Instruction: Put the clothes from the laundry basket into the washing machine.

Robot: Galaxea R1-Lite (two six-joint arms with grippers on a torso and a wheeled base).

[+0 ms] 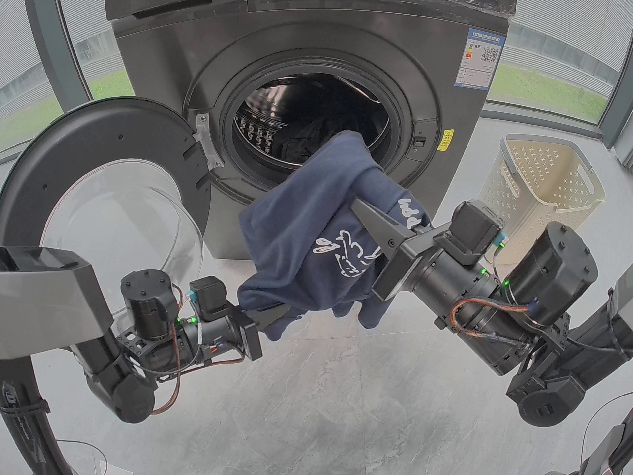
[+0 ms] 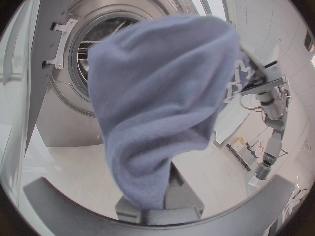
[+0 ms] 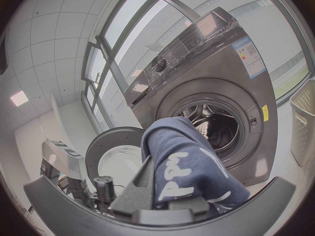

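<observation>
- The washer (image 1: 158, 54) door (image 1: 99, 133) is hanging wide open on the left, leaving the drum mouth (image 1: 310, 117) unblocked. The basket (image 1: 547, 179) is standing right of the washer.
- The sweatshirt (image 1: 310, 232) is hanging in the air just before the drum mouth, stretching from low left up to a peak pointing at it.
- The left gripper (image 1: 280, 311) is pinching its lower end, and the right gripper (image 1: 362, 209) is clamping a thick fold higher up.
- Cloth is hiding one finger of each.

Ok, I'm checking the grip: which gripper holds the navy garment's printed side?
The right gripper: white print sits by its fingers. The left gripper holds a plain fold of the navy garment.
</observation>
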